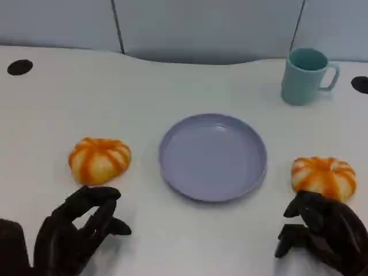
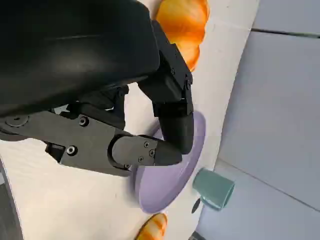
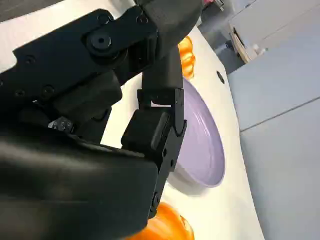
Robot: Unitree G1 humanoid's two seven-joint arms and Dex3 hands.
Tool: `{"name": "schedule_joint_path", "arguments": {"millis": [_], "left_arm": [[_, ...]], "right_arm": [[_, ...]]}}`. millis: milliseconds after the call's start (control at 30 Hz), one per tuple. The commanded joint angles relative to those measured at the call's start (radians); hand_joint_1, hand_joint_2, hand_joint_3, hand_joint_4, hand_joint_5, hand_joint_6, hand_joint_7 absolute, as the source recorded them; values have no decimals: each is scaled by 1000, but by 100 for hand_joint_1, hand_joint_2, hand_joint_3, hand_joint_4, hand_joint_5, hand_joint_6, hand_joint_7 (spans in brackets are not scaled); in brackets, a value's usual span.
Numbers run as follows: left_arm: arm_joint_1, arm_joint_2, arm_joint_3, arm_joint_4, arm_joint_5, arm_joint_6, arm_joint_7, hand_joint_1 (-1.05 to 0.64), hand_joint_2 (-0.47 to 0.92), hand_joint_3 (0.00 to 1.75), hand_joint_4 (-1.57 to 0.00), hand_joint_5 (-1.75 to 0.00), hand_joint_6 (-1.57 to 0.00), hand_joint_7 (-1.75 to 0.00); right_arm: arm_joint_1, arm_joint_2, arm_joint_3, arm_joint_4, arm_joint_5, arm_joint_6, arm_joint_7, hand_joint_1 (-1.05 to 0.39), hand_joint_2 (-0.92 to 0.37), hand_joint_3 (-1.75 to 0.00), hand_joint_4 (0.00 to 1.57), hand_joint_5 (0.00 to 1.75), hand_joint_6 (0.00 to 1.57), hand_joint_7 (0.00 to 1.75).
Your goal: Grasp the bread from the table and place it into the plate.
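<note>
Both hands, the left hand (image 1: 77, 230) and right hand (image 1: 322, 233), hover empty with fingers loosely apart at the table's (image 1: 52, 115) near edge, each just short of a bread (image 1: 99, 159) roll flanking the bare central plate (image 1: 213, 156), apparently readying a grasp.

The right hand (image 1: 325, 233) covers the near edge of the right bread (image 1: 323, 176); both hands are cropped below.

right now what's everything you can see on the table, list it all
bread: 2, orange with pale stripes, one left of the plate, one right of it
plate: 1, lavender, table centre, nothing on it
mug: 1, teal, far right, upright
table: 1, white, with dark round holes at its far corners
left hand: 1, black, near left bread, holds nothing
right hand: 1, black, just before right bread, holds nothing
</note>
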Motion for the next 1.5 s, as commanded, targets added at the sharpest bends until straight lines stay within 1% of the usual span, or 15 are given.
{"name": "schedule_joint_path", "arguments": {"millis": [33,267,633,1000,1100,1133,1167,1200,1233,1267,1333,1367,1433,1500], "left_arm": [[-1,14,10,7,-5,-13,-9,-44,92,23,-73,-147,-70,-107],[2,16,7,2,-1,-15,-10,-44,92,22,-74,-145,-70,-105],[-3,18,6,16,-3,-24,-18,-43,92,25,-73,-146,-68,-107],[1,25,2,-4,-4,6,-12,-44,92,22,-73,-143,-69,-105],[3,27,0,-3,6,-7,-13,-44,92,23,-73,-143,-69,-105],[2,32,-5,14,26,-58,-27,-44,92,24,-72,-142,-68,-103],[2,39,-16,37,70,-142,-34,-44,92,25,-70,-138,-67,-97],[1,45,-26,60,110,-222,-40,-44,92,25,-68,-130,-68,-83],[-1,51,-33,85,143,-294,-45,-43,92,24,-66,-122,-71,-65],[-4,63,-43,106,182,-358,-41,-43,92,23,-65,-119,-71,-57],[-8,92,-62,131,255,-440,-26,-42,92,20,-61,-104,-71,-30],[-9,107,-71,135,295,-474,-10,-43,92,19,-60,-99,-71,-24],[-11,132,-85,139,362,-535,18,-45,92,17,-61,-79,-68,-9],[-15,151,-92,134,400,-589,32,-45,92,15,-60,-67,-64,-3]], "right_arm": [[-8,-8,-8,10,4,-22,8,-87,-81,-1,142,80,123,83],[-6,-6,-9,5,10,-13,4,-86,-80,0,143,80,124,82],[-8,-9,-10,7,8,-14,8,-87,-80,0,143,79,123,81],[-5,-4,-10,-2,10,-8,-1,-86,-79,0,144,80,125,80],[-4,-4,-9,-5,10,-7,-2,-86,-80,0,143,80,125,80],[-3,-5,-7,-7,8,-8,-1,-86,-80,0,143,80,125,80],[-3,-6,-6,-8,8,-6,0,-86,-80,0,143,80,125,80],[-2,-6,-6,-9,9,-5,0,-86,-79,0,144,80,125,80],[-2,-6,-5,-10,9,-3,-1,-86,-79,0,144,80,125,80],[-1,-6,-5,-12,9,0,0,-86,-79,0,144,80,125,81],[0,-5,-4,-12,9,0,0,-86,-79,0,143,80,124,81],[0,-4,-3,-10,9,-2,1,-86,-79,0,143,81,123,81],[0,-3,-2,-9,8,-5,2,-86,-80,0,143,81,122,82],[0,-1,-1,-9,7,-4,-1,-87,-80,0,142,82,122,83]]}}
